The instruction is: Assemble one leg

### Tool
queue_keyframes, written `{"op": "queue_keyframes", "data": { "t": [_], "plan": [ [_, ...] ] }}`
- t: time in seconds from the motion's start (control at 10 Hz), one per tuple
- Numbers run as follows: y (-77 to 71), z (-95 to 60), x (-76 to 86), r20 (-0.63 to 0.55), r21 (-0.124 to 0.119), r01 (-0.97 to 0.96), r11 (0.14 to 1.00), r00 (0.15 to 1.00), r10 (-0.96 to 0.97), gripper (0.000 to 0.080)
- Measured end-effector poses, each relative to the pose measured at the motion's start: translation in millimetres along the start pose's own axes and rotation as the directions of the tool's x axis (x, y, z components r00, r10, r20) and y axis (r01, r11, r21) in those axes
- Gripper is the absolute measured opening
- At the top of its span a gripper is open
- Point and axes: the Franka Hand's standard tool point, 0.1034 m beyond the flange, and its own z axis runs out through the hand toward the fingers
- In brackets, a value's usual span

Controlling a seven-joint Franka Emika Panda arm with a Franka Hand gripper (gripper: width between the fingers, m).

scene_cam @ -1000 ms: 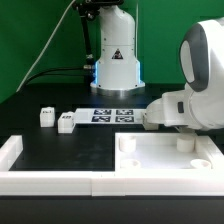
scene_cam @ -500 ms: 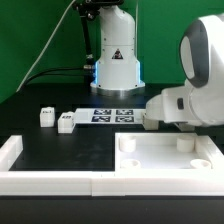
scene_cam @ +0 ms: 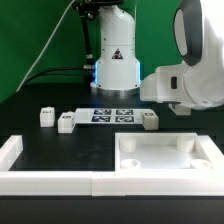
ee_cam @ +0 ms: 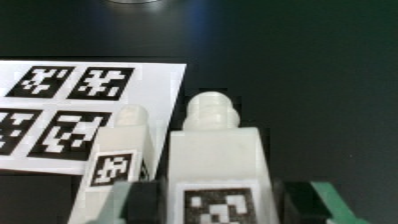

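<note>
1. Tool state: my tool (ee_cam: 224,203) is drawn narrow onto the leg (ee_cam: 217,150), which fills the gap between the fingers. The fingertips run off the wrist view, so I cannot confirm grip depth.
2. Location: I judge the leg to be carried clear of the tabletop (scene_cam: 90,140), close to the marker board (scene_cam: 112,115), with its peg (ee_cam: 210,104) pointing away from my wrist. My arm hides most of it in the exterior view.
3. Others: a second leg (scene_cam: 148,120) lies just beside the board, and a third leg (scene_cam: 66,122) and a fourth leg (scene_cam: 45,117) lie on the exterior view's left.
4. Recommendation: travel high enough to clear the second leg. Stop over a corner socket (scene_cam: 128,143) of the white tray-like piece (scene_cam: 165,162), square the peg to it, then descend slowly.
5. Risk: a tilted leg will jam at the socket rim.
</note>
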Motion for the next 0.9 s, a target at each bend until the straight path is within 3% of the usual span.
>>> {"op": "queue_keyframes", "data": {
  "t": [0.2, 0.4, 0.5, 0.7, 0.9],
  "plan": [
    [-3.7, -9.3, 7.7, -0.207, 0.022, 0.000, 1.000, 0.978, 0.005, 0.0288],
    [-1.4, -16.2, 0.1, -0.372, 0.042, -0.008, 0.999, 0.928, 0.023, 0.0288],
    [0.8, -30.3, -4.9, -0.428, 0.046, -0.006, 0.999, 0.903, 0.025, 0.0288],
    [3.8, -57.5, -5.9, -0.564, 0.050, 0.007, 0.999, 0.825, 0.023, 0.0288],
    [-0.4, -57.7, -3.7, -0.731, 0.063, 0.029, 0.998, 0.682, 0.026, 0.0288]
  ]
}}
